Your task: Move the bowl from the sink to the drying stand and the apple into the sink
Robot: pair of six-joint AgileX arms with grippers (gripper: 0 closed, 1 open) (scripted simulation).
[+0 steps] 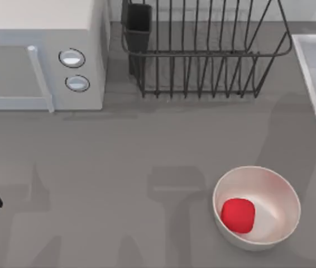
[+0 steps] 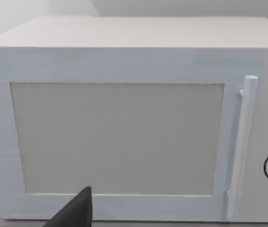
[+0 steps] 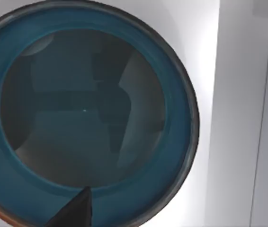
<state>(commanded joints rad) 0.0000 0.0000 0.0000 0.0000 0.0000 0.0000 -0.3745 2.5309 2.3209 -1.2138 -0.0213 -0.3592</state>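
Hovering above the teal-blue round bowl (image 3: 84, 118) lying in the pale bluish-white sink (image 3: 238, 113), my right gripper (image 3: 75, 213) shows one dark fingertip, its opening impossible to judge, while the small red apple (image 1: 238, 215) sits inside the glossy white bowl (image 1: 281, 192), near the black wire drying stand (image 1: 202, 50).

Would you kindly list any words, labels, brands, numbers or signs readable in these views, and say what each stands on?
None: no readable text in any view.
The microwave has a blank door and two unmarked knobs.
The bowl, white bowl, apple, drying stand and sink carry no lettering.
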